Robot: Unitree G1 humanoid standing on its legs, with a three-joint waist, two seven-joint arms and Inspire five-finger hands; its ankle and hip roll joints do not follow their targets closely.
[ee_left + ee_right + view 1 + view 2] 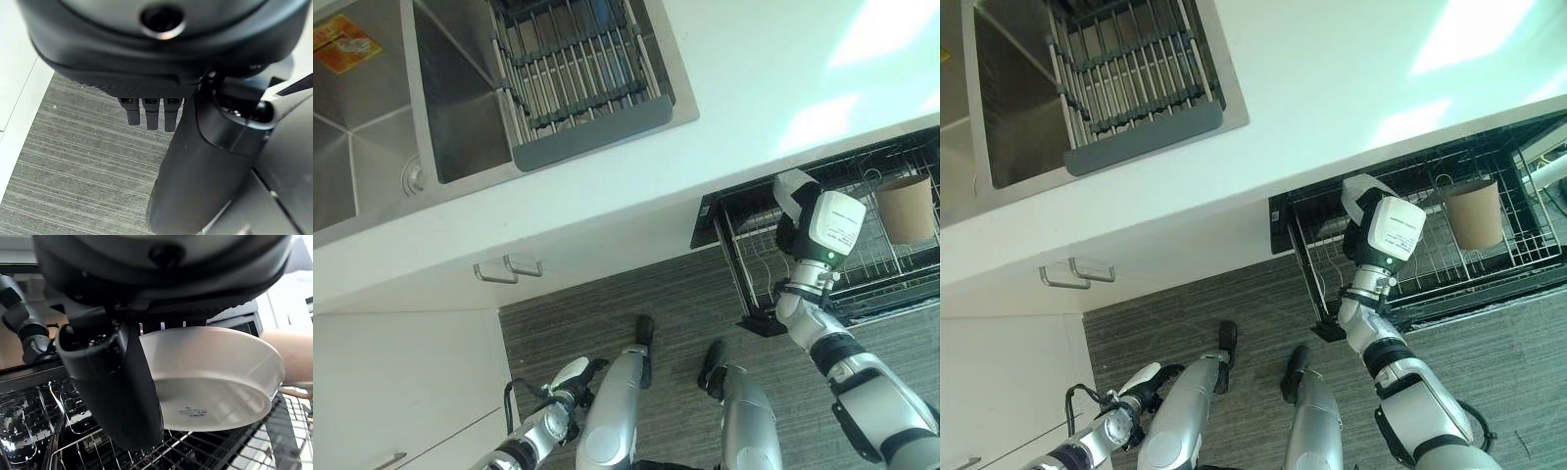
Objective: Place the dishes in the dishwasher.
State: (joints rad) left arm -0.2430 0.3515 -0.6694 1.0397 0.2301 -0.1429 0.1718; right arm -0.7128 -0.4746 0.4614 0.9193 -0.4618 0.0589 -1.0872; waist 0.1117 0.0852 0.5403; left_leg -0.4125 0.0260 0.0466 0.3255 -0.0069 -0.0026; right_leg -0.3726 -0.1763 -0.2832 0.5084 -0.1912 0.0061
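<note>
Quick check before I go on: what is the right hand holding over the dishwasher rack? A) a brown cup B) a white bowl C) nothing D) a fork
B: the right wrist view shows the right hand gripping a white bowl above the wire rack; the brown cup stands in the rack, apart from the hand.

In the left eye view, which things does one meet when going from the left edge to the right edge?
Steel sink → grey drying rack → right hand holding a white bowl over the pulled-out dishwasher rack → brown cup standing in that rack.
</note>
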